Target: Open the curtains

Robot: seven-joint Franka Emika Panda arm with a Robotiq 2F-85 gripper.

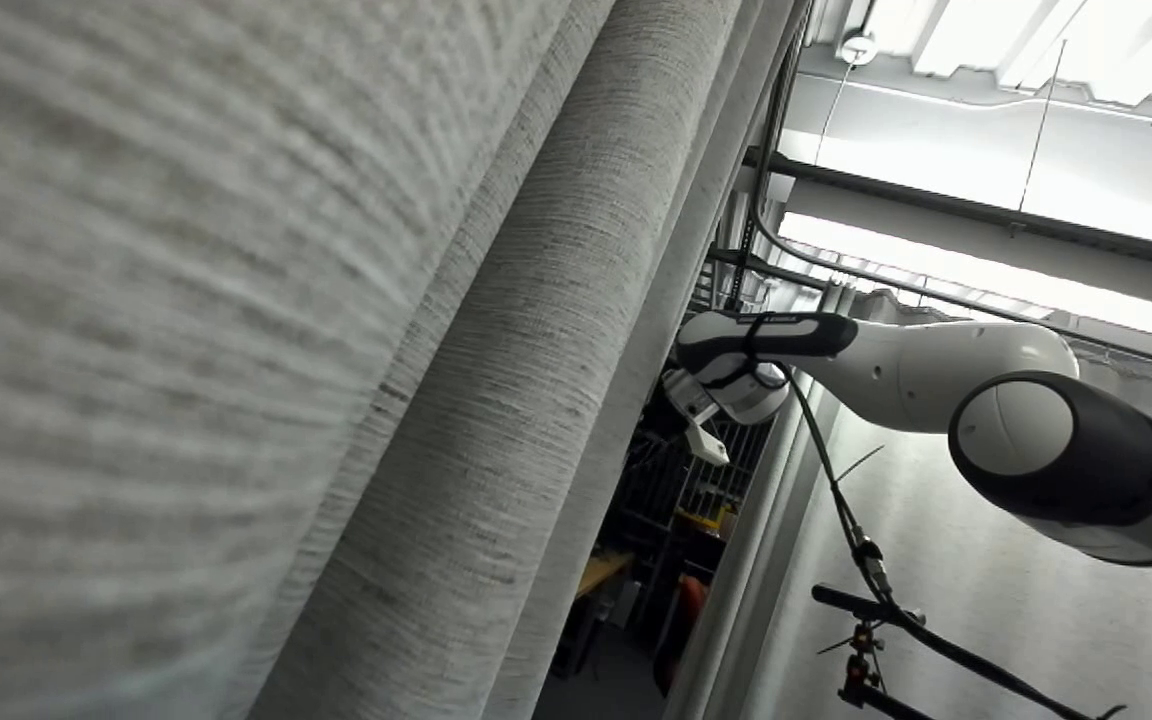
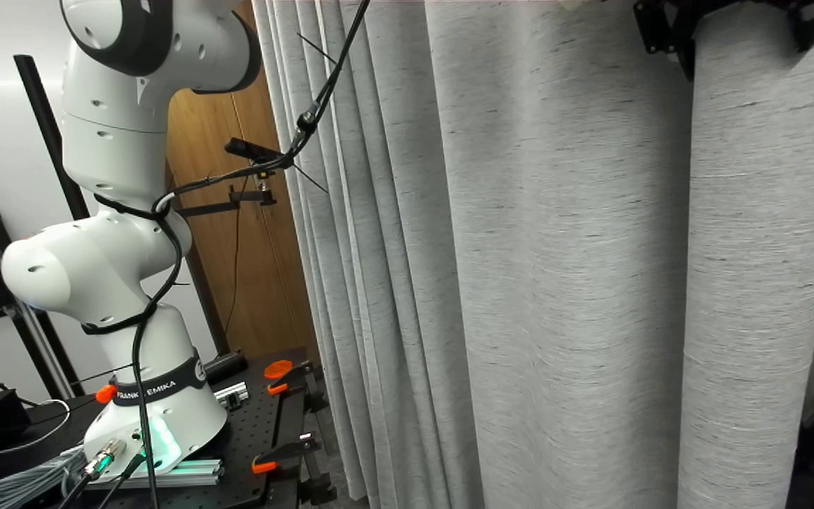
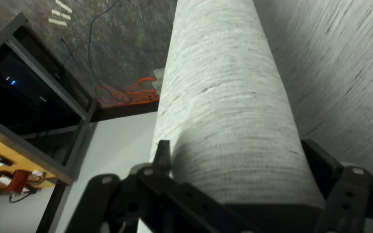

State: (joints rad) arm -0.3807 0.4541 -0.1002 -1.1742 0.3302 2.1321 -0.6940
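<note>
Nearest the camera in an exterior view, the curtains (image 1: 186, 300) fill the left of the frame: light-grey woven cloth, blurred at far left, with sharper folds slanting from top centre to bottom centre. My arm (image 1: 976, 370) enters at the right edge and reaches to just right of centre, its wrist end at the border of these folds; I cannot make out the fingers there. The curtains appear again at lower right, behind the arm, and a wood-coloured surface (image 1: 601, 572) shows in the dark gap at bottom centre.

In an exterior view, the gripper (image 2: 747, 58) is partly cut off at upper right, astride a rounded, column-like fold (image 2: 760, 247) of the curtains; further folds hang across the centre. The base of the arm stands at lower left on a black perforated board (image 2: 244, 424), orange-tipped clamps (image 2: 283, 454) along its right edge.

In the wrist view, the same fold runs from top centre to bottom centre. My gripper's jaws are set wide, one on either side of it; I cannot tell whether they press on the cloth. Upper left: floor (image 3: 134, 32), with orange cable (image 3: 141, 94) near the fold. Left: a grey rack (image 3: 47, 79).
</note>
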